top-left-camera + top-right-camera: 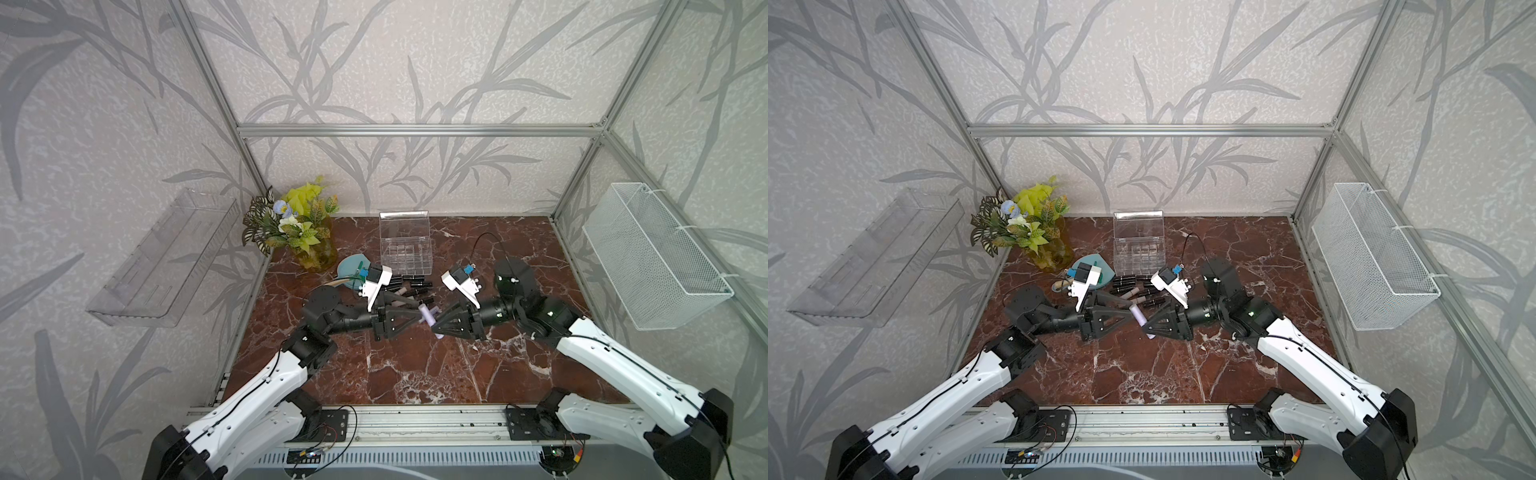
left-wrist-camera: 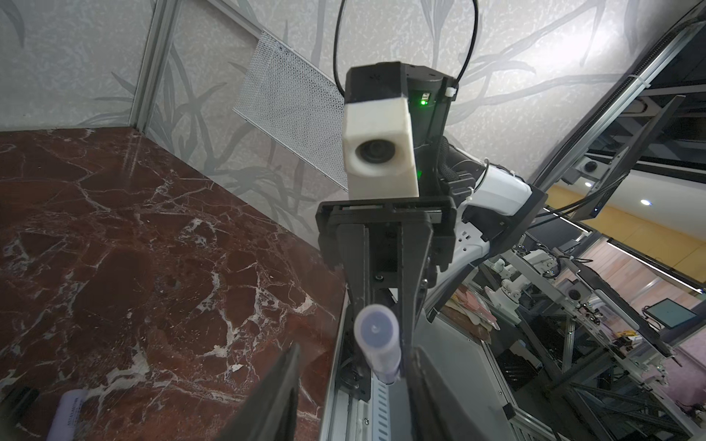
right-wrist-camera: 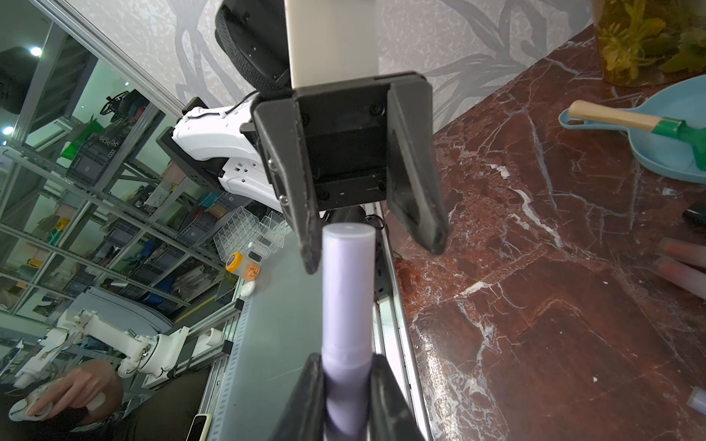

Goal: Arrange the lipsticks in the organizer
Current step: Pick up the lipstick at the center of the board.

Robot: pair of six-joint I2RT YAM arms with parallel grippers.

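Now my right fingers (image 3: 310,389) clench the lavender lipstick (image 3: 345,305); its tip sits between my parted left fingers (image 3: 298,191) (its base is hidden).

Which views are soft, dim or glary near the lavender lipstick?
Both top views: even light, sharp, wide-angle bowing at edges; lipstick tiny. Left wrist: dim, own fingers blurred. Right wrist: sheen on the table, pink tubes at the frame edge out of focus.
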